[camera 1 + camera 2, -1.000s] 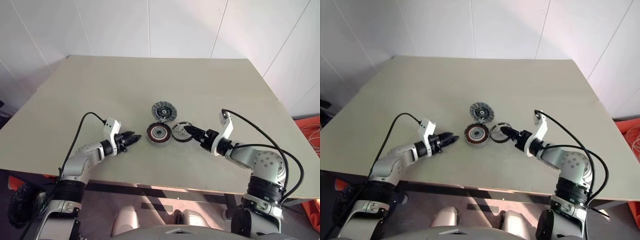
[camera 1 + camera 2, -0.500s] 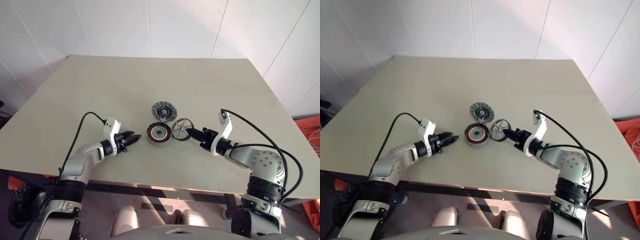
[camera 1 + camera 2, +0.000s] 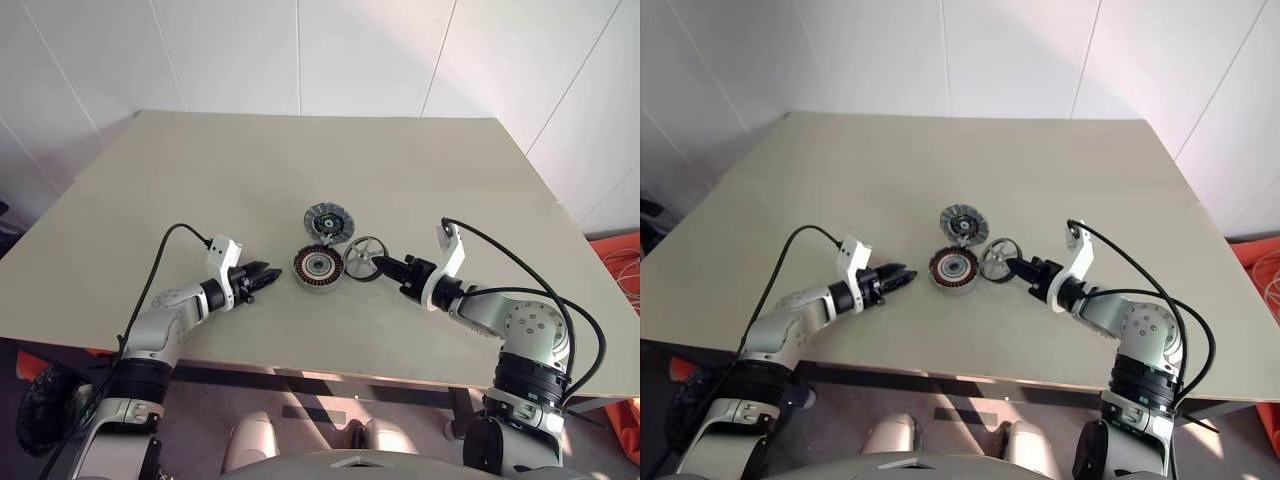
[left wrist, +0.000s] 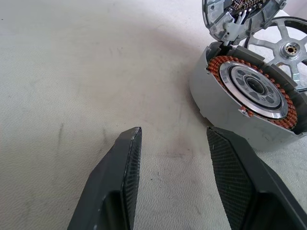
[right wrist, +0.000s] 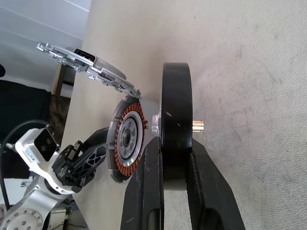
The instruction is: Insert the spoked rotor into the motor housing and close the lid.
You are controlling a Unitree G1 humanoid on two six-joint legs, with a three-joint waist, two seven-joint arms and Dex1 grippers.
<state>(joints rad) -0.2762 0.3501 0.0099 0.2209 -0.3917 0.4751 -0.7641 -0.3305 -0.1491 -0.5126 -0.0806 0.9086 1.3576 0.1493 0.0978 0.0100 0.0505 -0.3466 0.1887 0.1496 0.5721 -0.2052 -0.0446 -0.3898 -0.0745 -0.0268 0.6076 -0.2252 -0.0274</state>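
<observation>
Beige tabletop (image 3: 200,180) carrying three motor parts near its front centre. The motor housing (image 3: 318,266), a round shallow grey shell with a ring of copper-red windings around a silver-white hub, lies flat with its windings facing up. The lid (image 3: 329,220), a flat grey ribbed disc with a dark centre, lies just behind the housing, on the side away from the robot; in the left wrist view its edge overlaps the housing rim. The spoked rotor (image 3: 364,258), a black round disc with pale radial spokes, stands on its edge just to the right of the housing, its spoked face towards the camera.

Right gripper (image 5: 173,158): its two black fingers (image 5: 148,191) pinch the rotor across its black rim, one finger on each face; a short coppery shaft end projects from the rotor's centre.

Left gripper (image 4: 175,143): fingers (image 4: 125,167) spread and holding nothing, low over the tabletop just left of the housing and apart from it.
</observation>
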